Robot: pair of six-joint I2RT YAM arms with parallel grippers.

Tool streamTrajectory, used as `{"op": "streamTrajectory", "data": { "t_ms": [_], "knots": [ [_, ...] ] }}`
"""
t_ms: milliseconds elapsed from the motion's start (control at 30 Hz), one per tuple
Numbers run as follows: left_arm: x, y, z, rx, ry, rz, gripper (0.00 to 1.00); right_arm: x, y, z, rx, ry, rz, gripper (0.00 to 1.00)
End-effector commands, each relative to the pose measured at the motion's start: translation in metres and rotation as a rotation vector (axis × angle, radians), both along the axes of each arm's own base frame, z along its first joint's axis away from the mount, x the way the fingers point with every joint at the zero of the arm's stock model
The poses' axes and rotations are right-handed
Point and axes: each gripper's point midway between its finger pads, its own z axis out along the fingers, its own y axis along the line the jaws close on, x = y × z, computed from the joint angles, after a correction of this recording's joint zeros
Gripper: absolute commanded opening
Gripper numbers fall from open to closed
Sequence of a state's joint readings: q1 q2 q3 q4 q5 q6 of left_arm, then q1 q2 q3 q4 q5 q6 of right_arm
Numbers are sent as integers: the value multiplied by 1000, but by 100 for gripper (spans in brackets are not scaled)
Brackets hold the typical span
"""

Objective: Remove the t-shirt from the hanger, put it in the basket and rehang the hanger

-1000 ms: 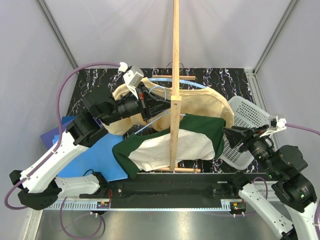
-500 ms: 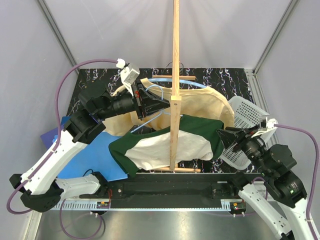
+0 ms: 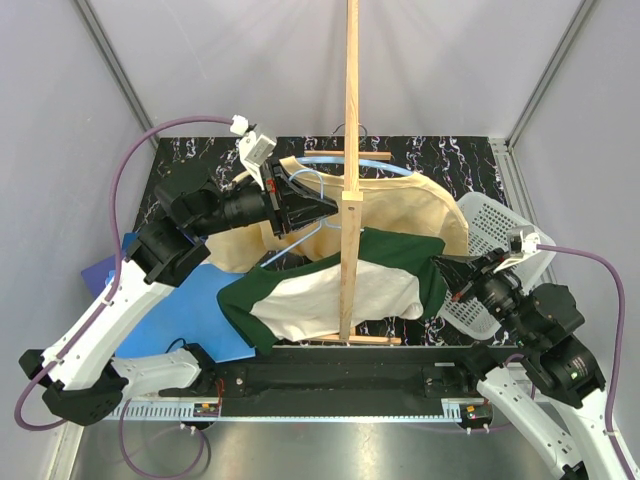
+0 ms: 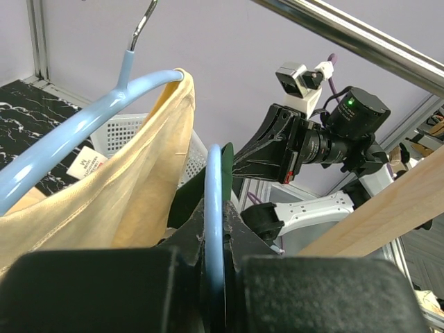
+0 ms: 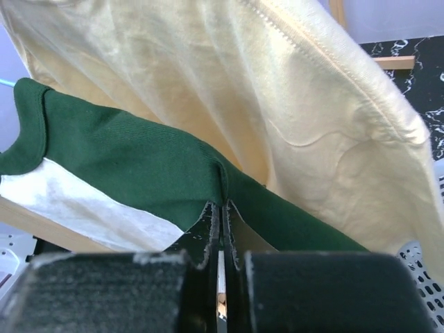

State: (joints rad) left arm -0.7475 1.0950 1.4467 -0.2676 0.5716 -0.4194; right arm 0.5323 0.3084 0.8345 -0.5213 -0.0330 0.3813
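Observation:
The green and white t-shirt [image 3: 330, 290] hangs low on a light blue hanger [image 4: 214, 180] by the wooden stand. My left gripper [image 3: 300, 212] is shut on that hanger's thin blue bar, which runs upright between its jaws [image 4: 215, 225]. My right gripper [image 3: 443, 266] is shut on the t-shirt's green sleeve at the right end. In the right wrist view a fold of green cloth [image 5: 139, 166] is pinched at the tips of that gripper [image 5: 222, 208].
A cream t-shirt [image 3: 400, 205] on a second blue hanger [image 4: 76, 132] hangs just behind. The wooden stand's pole [image 3: 350, 150] rises through the middle. A white basket [image 3: 495, 235] lies at the right and a blue cloth [image 3: 190, 310] at the left.
My right gripper moved left to the green sleeve and shut on it. My left gripper barely moved and stayed shut on the hanger.

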Motion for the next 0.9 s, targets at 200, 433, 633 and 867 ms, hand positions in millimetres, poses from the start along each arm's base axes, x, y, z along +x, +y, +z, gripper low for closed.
{"op": "streamTrajectory", "data": {
  "t_ms": [200, 433, 633, 867],
  "knots": [
    [-7, 18, 32, -103, -61, 34, 0, 13, -46, 24, 80, -22, -272, 0],
    [-3, 28, 35, -147, -47, 104, 0, 10, -83, 27, 151, -21, -454, 0],
    [5, 49, 40, -206, -54, 237, 0, 7, -116, 15, 213, 69, -646, 0],
    [2, 66, 42, -225, -97, 298, 0, -1, -139, 10, 276, 92, -761, 0]
  ]
}}
